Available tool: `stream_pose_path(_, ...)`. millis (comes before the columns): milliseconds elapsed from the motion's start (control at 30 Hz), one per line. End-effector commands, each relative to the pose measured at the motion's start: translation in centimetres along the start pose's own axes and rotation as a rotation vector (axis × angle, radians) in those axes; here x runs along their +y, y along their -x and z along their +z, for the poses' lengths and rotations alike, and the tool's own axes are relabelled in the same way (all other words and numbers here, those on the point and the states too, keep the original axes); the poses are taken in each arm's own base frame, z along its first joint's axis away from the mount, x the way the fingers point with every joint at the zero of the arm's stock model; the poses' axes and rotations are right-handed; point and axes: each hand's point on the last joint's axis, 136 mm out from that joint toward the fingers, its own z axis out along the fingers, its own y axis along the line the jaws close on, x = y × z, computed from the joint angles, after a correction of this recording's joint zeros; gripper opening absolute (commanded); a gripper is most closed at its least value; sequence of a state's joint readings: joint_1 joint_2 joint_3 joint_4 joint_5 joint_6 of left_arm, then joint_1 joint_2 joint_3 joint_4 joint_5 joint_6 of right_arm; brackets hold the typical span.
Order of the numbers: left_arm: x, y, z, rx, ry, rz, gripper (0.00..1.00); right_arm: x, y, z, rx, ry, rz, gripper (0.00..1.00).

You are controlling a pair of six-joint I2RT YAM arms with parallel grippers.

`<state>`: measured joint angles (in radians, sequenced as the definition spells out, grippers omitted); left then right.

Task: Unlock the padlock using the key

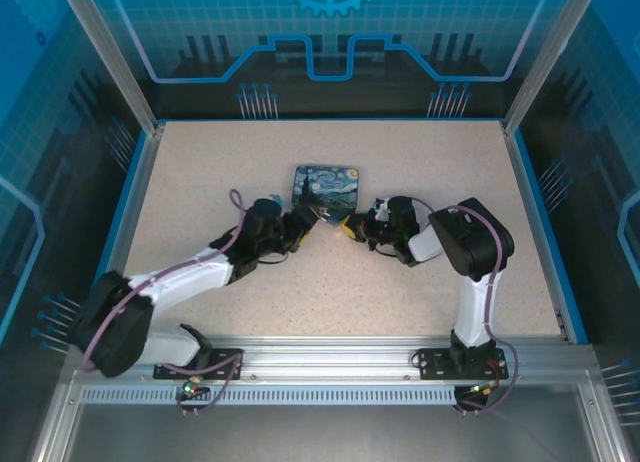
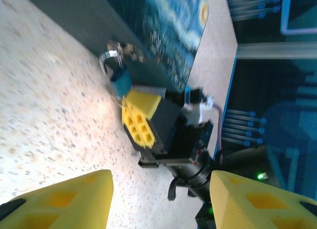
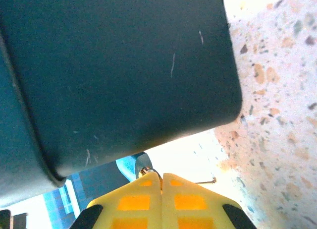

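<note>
Left wrist view: the left gripper (image 2: 161, 182) is hovering open over the table (image 2: 49, 100), its fingers wide apart and gripping nothing. The padlock (image 2: 111, 59) is sitting against the box's (image 2: 171, 30) dark side, just off the table. The right gripper (image 2: 141, 119) is closed, its tips touching the padlock's blue end. I cannot tell whether they are pinching anything.

You see the painted box (image 1: 326, 187) swirled in deep blue and yellow on a beige bench (image 1: 420, 282) speckled brown and grey. The padlock (image 2: 116, 70) is silvery and teal-blue. The left pincer (image 2: 159, 189) and right pincer (image 3: 161, 176) are yellow on black.
</note>
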<state>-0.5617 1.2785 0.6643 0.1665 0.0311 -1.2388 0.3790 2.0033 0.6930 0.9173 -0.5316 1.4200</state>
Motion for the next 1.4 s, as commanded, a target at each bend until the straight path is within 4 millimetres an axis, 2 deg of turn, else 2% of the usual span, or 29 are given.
stream_pose_path(0,2.6,2.5,-2.5,-0.087,0.154,0.131,0.56,-1.8,-0.4,0.4,0.014,-0.043,-0.005,0.00)
stream_pose_path(133,2.3,3.8,-3.9,-0.123,0.172,0.180,0.56,-2.0,-0.4,0.5,0.014,-0.042,-0.009,0.00)
stream_pose_path(267,3.1,4.0,-3.6,-0.116,0.185,0.170,0.57,-2.1,-0.4,0.5,0.018,-0.042,-0.013,0.00)
stream_pose_path(533,4.1,4.2,-3.3,-0.113,0.203,0.171,0.58,-3.5,-0.5,-0.8,-0.010,-0.082,-0.042,0.22)
stream_pose_path(667,3.9,4.6,-3.5,-0.118,0.208,0.184,0.62,-3.5,-0.9,-1.8,-0.012,-0.125,-0.131,0.29)
stream_pose_path(767,3.9,5.3,-3.8,-0.126,0.207,0.192,0.64,-4.3,-1.3,-3.4,-0.021,-0.221,-0.219,0.36)
stream_pose_path(900,4.1,6.2,-4.4,-0.140,0.215,0.204,0.68,-4.4,-1.6,-6.0,-0.035,-0.395,-0.432,0.42)
stream_pose_path(1033,4.4,7.7,-5.2,-0.163,0.212,0.199,0.71,-3.6,-2.4,-8.1,-0.034,-0.684,-0.770,0.53)
stream_pose_path(1167,4.9,9.2,-6.0,-0.168,0.194,0.170,0.74,-2.0,-3.1,-7.7,-0.022,-0.919,-1.076,0.60)
stream_pose_path(1367,6.2,10.9,-7.0,-0.169,0.182,0.115,0.77,0.7,-3.9,-4.6,-0.054,-1.158,-1.359,0.67)
